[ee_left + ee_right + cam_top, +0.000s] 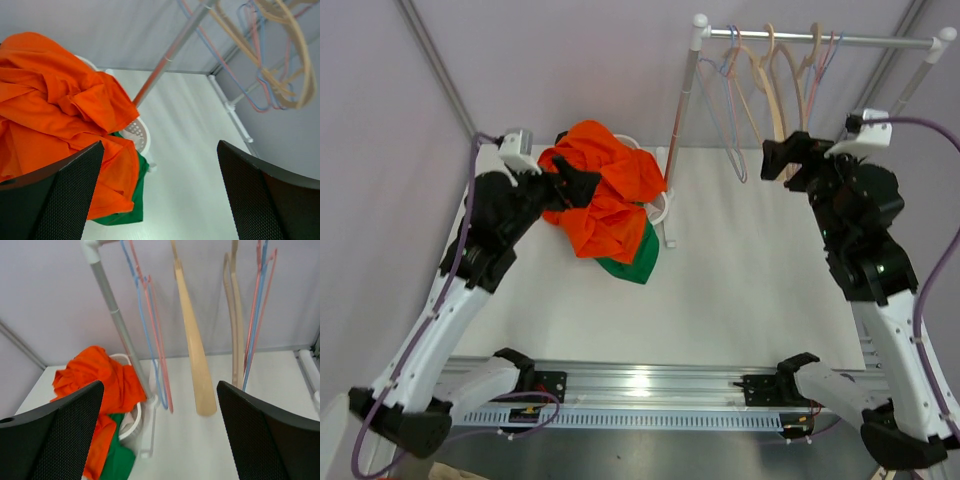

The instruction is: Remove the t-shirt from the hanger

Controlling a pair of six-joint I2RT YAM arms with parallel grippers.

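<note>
THREE LENSES ON ONE TABLE

The fixed camera looks down from high behind the near edge, taking in the whole white table (740, 290), with the garment rack (880, 41) at 1 o'clock. The left wrist camera sits close beside the orange t-shirt (45, 100), tilted up toward the rack at 1 o'clock. The right wrist camera faces the hangers (195, 365) at 12 o'clock. All three share rack and t-shirt.

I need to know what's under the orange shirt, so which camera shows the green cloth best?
The top external view: the green cloth pokes out from under the orange shirt onto the table. The left wrist view shows only a strip of it; the right wrist view, a patch at its bottom edge.
</note>
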